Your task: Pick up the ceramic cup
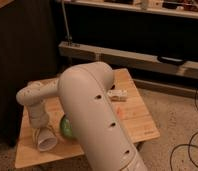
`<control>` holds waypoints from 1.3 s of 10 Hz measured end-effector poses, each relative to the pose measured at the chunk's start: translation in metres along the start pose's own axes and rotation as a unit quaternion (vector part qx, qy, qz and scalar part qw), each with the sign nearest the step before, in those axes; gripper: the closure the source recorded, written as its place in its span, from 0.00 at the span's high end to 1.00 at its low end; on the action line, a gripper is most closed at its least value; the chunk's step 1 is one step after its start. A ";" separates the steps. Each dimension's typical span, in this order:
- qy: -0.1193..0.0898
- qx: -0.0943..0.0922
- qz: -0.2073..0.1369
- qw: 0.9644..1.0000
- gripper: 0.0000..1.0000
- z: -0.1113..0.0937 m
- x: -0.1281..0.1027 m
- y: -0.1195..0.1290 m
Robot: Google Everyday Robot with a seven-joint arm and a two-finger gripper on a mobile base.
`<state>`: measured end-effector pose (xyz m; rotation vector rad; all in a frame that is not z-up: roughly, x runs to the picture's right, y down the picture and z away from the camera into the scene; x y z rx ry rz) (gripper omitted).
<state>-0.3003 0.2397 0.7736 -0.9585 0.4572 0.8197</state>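
Note:
The small white ceramic cup (46, 140) is at the front left of the wooden table (137, 117), tilted with its open rim towards the camera. My gripper (42, 128) hangs from the wrist straight above the cup and meets it. The round green bowl (66, 127) sits just right of the cup, half hidden behind my large white arm (92, 115).
A small white box-like object (117, 95) and an orange scrap (123, 111) lie on the right half of the table. A dark cabinet (22, 55) stands to the left, a low shelf (142, 57) runs behind, and cables (192, 145) lie on the floor at the right.

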 end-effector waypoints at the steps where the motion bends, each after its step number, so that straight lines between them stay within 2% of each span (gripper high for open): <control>1: 0.001 0.001 -0.003 1.000 0.57 0.002 0.000 0.002; 3: 0.005 0.001 -0.009 1.000 0.56 0.005 0.001 0.006; 6: 0.013 -0.007 -0.025 1.000 0.28 0.008 0.004 0.012; 8: 0.019 -0.044 -0.043 0.998 0.06 -0.005 0.006 0.013; 9: 0.020 -0.062 -0.052 0.997 0.01 -0.019 0.008 0.014; 10: 0.017 -0.086 -0.064 0.994 0.00 -0.043 0.011 0.018; 12: 0.013 -0.127 -0.077 0.989 0.00 -0.076 0.014 0.017; 13: 0.010 -0.157 -0.084 0.984 0.00 -0.094 0.015 0.013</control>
